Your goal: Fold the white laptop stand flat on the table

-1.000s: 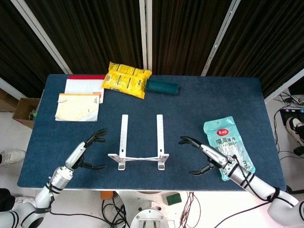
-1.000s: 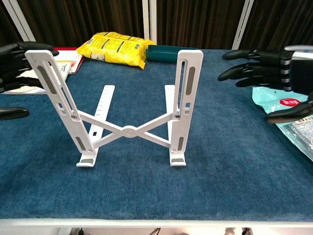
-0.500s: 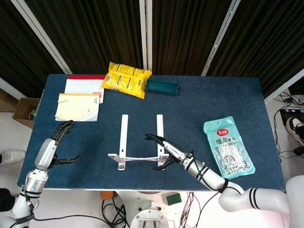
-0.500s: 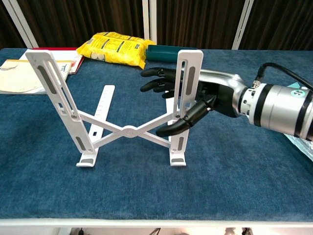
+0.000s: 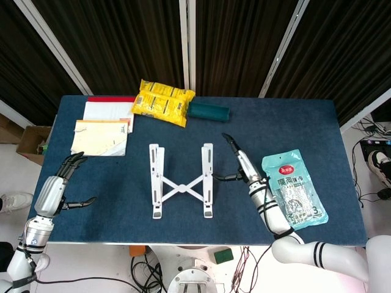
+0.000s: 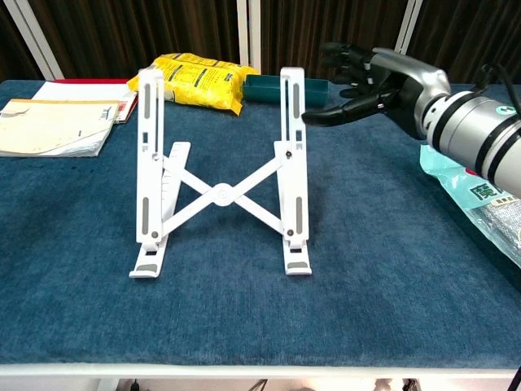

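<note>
Since the white laptop stand (image 6: 218, 191) mid-bench looks like light, stiff plastic hinged at a crossed brace, it'd probably skate on the bench (image 6: 391, 277) unless taken by its upright rails, and both the right hand (image 6: 362, 81) and left hand (image 5: 61, 183) are empty, fingers spread, off it.

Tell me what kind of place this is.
Probably a lab teleoperation setup, not a home: a table with a blue felt top, black curtains behind it, loose cables on the floor, and staged props like a laptop stand and snack bags.
</note>
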Tool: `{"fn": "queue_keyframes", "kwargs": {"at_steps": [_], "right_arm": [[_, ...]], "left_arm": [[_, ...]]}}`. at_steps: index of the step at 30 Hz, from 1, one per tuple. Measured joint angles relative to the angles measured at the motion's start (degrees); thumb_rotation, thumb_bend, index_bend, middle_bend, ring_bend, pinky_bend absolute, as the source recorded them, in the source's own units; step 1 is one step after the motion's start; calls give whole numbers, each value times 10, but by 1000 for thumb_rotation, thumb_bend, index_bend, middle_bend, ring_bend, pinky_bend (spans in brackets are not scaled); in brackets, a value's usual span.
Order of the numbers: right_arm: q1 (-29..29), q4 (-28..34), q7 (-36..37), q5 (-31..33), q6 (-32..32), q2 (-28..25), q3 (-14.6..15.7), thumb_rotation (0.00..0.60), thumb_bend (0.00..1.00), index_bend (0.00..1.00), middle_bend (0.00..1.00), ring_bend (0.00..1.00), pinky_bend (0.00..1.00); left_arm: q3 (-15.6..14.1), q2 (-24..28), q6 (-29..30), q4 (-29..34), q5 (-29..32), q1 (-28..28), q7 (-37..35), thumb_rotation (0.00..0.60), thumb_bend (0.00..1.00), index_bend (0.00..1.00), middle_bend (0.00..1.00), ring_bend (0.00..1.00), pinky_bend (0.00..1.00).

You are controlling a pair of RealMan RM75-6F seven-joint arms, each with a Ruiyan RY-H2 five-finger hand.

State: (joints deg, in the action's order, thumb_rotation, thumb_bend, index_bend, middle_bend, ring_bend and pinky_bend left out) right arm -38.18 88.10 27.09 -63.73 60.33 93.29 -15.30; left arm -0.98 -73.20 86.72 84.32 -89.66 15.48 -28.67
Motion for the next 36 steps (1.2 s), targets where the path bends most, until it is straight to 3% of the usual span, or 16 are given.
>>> {"fn": "queue_keyframes", "kwargs": {"at_steps": [3,5,7,12,19,25,36], "right_arm": [[22,9,-9,-26,43,-21,-1,600,85,0,54,0,0],[31,12,-20,-60,62,-39,4,600,85,10,122,5,0],[36,13,-38,-106,77,-59,14,600,84,90,245,79,28],[37,16,-130,-222,98,-105,44,600,12,395,532,395,333],[19,21,-327,-310,85,-130,83,600,0,646,732,626,600],[9,-24,-388,-325,57,-83,108,600,0,708,774,680,658],[13,-139,-411,-342,70,13,135,600,0,776,789,750,767]], "left_arm": [[7,10,-13,-1,4,7,21,600,0,124,65,45,235],[12,16,-24,-2,7,13,41,600,0,124,65,45,234],[19,22,-42,-3,11,24,71,600,0,124,65,45,233],[39,24,-105,-13,18,71,160,600,0,113,45,44,211],[70,-21,-191,-44,33,147,301,600,0,71,0,6,138],[96,-105,-266,-110,65,214,395,600,0,41,0,0,127],[109,-211,-330,-232,105,280,451,600,0,36,0,0,126]]}}
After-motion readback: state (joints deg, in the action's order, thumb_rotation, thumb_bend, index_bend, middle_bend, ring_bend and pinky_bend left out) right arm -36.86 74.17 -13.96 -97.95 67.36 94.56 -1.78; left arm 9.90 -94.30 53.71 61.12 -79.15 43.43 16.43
